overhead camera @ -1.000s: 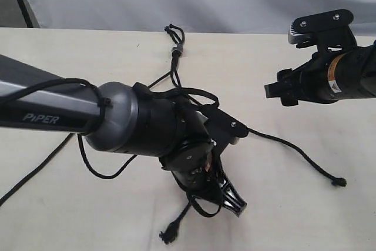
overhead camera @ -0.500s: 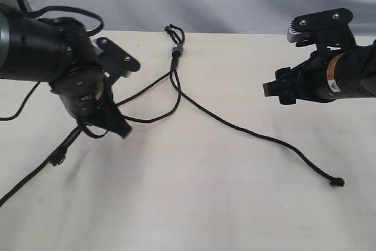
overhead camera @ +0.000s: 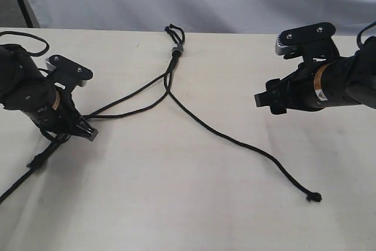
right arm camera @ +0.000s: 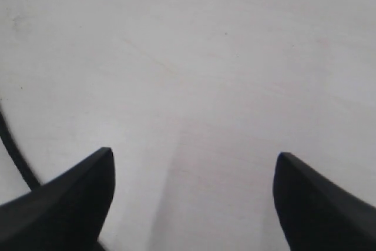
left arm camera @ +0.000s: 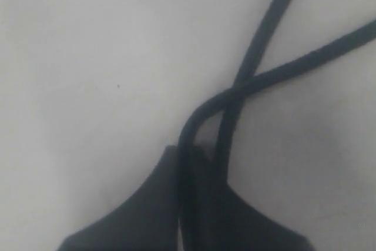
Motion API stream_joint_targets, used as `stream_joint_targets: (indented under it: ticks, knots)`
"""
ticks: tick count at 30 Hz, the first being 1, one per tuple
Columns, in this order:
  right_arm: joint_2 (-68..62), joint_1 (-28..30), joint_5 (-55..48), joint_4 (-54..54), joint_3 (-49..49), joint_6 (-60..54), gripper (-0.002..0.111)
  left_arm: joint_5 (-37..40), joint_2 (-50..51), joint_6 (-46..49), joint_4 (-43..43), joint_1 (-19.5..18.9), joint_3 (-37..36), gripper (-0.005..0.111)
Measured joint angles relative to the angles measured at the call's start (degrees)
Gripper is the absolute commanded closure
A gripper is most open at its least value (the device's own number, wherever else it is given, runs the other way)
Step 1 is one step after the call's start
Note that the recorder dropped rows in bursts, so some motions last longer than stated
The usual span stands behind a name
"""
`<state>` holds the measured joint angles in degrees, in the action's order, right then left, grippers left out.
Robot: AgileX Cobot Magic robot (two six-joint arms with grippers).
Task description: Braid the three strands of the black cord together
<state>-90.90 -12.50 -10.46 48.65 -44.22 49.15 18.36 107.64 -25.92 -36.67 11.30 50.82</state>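
Left pincer [overhead camera: 87, 133] sits low on the table [overhead camera: 176, 221], clenched on one strand, with a second lying beneath it. Its wrist view shows that pair crossing just ahead of the fingers [left arm camera: 135, 216], one running in between them and the other passing under the right finger. From there the two climb rightward to the bead [overhead camera: 177, 50] near the table's far edge, with the short loop [overhead camera: 174, 29] just beyond it. The third strand [overhead camera: 235, 140] lies slack on the table from the bead toward the near right. It ends in a knotted tip [overhead camera: 315, 197] and touches neither pincer. Right pincer [overhead camera: 265, 100] hangs above the table, spread wide and empty.

By its look the cord [overhead camera: 170, 77] is light, thin and limp. It should sag rather than push, could slide through a loose grip, and may tug the bead along; whether that is fixed I cannot tell. The best hold seems to be mid-length on the free strand, pinched squarely, clear of the knot.
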Motion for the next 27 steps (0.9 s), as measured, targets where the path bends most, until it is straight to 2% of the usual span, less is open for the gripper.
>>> stream_joint_targets:
  ticks: [5,7,8,11,14,16,18,21,27]
  knots:
    - [-0.04,0.0,0.22,0.2,0.0,0.0,0.037,0.83,1.27,0.79,1.89,0.76,0.53,0.105]
    - [-0.04,0.0,0.66,0.2,0.0,0.0,0.037,2.7,1.3,3.21,6.27,2.28,0.87,0.105]
    - [-0.04,0.0,0.82,0.2,0.0,0.0,0.037,3.67,1.3,5.69,9.09,3.59,1.01,0.105]
    - [-0.04,0.0,1.15,0.2,0.0,0.0,0.037,7.42,0.61,18.7,24.51,9.2,1.13,0.105]
    - [-0.04,0.0,1.15,0.2,0.0,0.0,0.037,9.53,-0.58,35.32,39.51,17.17,1.13,0.105]
    - [-0.04,0.0,1.17,0.2,0.0,0.0,0.037,9.35,-1.79,39.62,43.31,21.2,1.02,0.105]
    - [-0.04,0.0,1.17,0.2,0.0,0.17,0.037,9.04,-3.08,39.87,44.88,23.23,0.58,0.105]
    - [-0.04,0.0,1.17,0.2,0.0,0.17,0.037,10.74,-6.59,37.8,44.96,22.35,-0.18,0.105]
    - [-0.04,0.0,1.17,0.2,0.0,0.17,0.037,10.22,-15.26,36.03,44.72,12.71,-0.77,0.105]
